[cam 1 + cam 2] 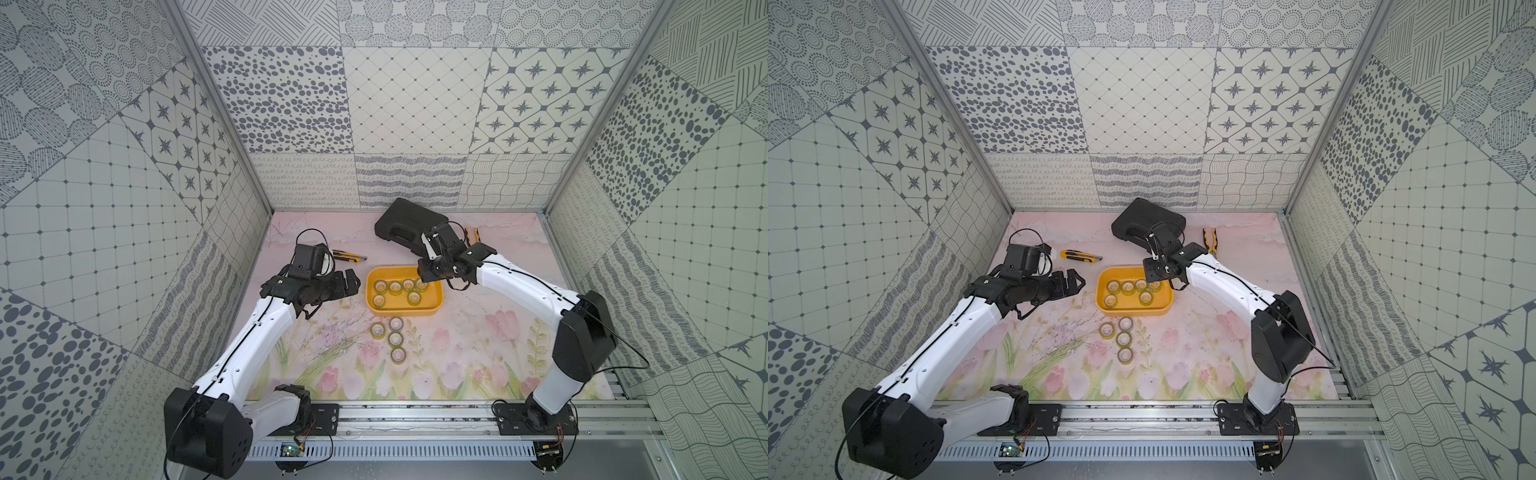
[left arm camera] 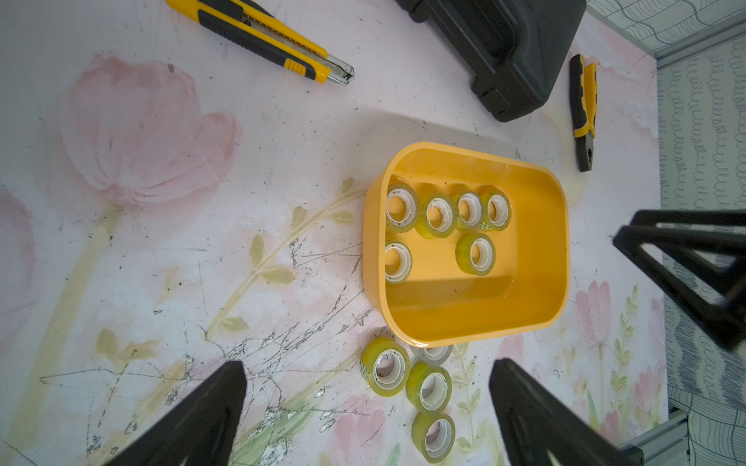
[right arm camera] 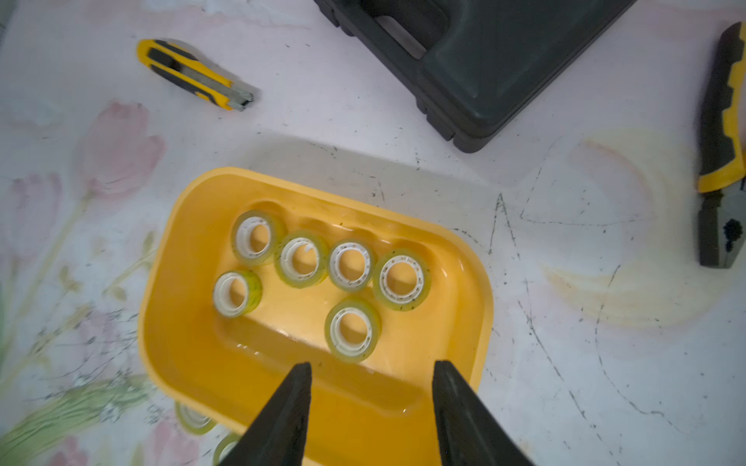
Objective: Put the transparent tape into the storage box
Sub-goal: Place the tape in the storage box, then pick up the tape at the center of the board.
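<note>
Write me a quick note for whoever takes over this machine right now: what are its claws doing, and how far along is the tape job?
Left gripper: open, empty, beside the shallow yellow-orange plastic tub.
Right gripper: open, empty, above the tub.
Done: six small clear yellowish tape rolls lie in the tub.
To do: four more rolls lie on the floral table mat, on the robot's side of the tub; put them in.

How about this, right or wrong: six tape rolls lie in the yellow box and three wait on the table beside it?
Not three: six tape rolls lie in the yellow box and four rolls wait on the table beside it; see a top view.
</note>
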You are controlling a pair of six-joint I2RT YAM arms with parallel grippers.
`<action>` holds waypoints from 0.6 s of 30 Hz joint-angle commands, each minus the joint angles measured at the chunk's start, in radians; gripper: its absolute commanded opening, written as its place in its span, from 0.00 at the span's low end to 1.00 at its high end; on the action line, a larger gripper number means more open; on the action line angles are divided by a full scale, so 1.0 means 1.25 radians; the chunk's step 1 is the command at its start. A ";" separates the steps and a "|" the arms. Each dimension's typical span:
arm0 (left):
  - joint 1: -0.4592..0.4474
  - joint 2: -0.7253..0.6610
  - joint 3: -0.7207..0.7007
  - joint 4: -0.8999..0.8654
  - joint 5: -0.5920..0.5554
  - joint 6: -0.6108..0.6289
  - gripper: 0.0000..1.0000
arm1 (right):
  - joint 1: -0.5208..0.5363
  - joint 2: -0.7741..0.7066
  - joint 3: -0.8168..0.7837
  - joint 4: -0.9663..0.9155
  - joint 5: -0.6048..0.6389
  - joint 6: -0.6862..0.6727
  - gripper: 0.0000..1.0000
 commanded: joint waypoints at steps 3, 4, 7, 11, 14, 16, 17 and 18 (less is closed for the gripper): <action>0.006 -0.007 0.008 -0.010 -0.027 0.008 0.99 | 0.078 -0.108 -0.159 0.083 -0.083 0.130 0.51; 0.008 -0.009 0.009 -0.011 -0.028 0.008 0.99 | 0.100 -0.118 -0.179 0.086 -0.075 0.146 0.51; 0.014 -0.015 0.007 -0.006 -0.028 0.008 0.99 | 0.162 -0.113 -0.213 0.086 -0.066 0.180 0.51; 0.021 -0.014 0.006 -0.004 -0.027 0.009 0.99 | 0.214 -0.073 -0.247 0.100 -0.066 0.230 0.49; 0.023 -0.016 0.007 -0.011 -0.036 0.009 0.99 | 0.249 -0.041 -0.257 0.123 -0.071 0.253 0.48; 0.022 -0.019 0.006 -0.010 -0.039 0.009 0.99 | 0.270 -0.017 -0.254 0.126 -0.072 0.260 0.48; 0.022 -0.020 0.005 -0.009 -0.040 0.009 0.99 | 0.277 -0.007 -0.254 0.126 -0.074 0.264 0.48; 0.022 -0.021 0.005 -0.008 -0.040 0.009 0.99 | 0.283 0.003 -0.253 0.127 -0.076 0.267 0.48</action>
